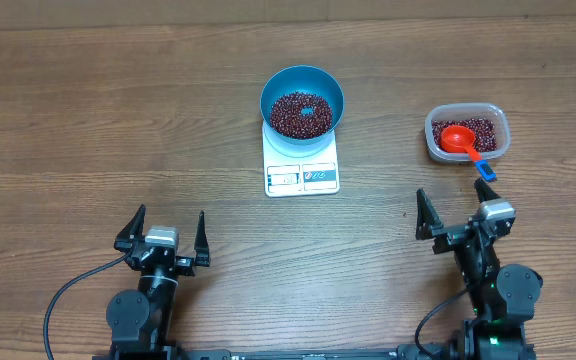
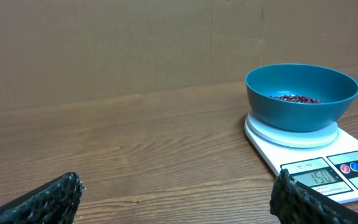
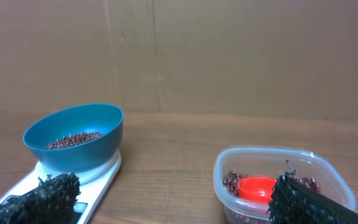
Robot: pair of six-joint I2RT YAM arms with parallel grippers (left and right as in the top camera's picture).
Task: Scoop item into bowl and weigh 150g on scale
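The blue bowl (image 1: 302, 85) stands on the white scale (image 1: 302, 175) at the table's centre back, with a layer of dark red-brown beans (image 1: 301, 113) in it. In the left wrist view the bowl (image 2: 302, 109) sits on the scale (image 2: 272, 146), whose display reads 150. My left gripper (image 1: 169, 215) is open and empty near the front left, well short of the scale. At the front right my right gripper (image 1: 455, 205) is also open and empty, just in front of the tub. In the right wrist view the bowl (image 3: 79, 155) is on the left.
A clear plastic tub (image 1: 434, 140) at the back right holds more beans and a red scoop (image 1: 458, 139), whose blue handle (image 1: 485, 170) sticks out over the near rim. The right wrist view shows the tub (image 3: 260, 152) and scoop (image 3: 257, 188) close ahead.
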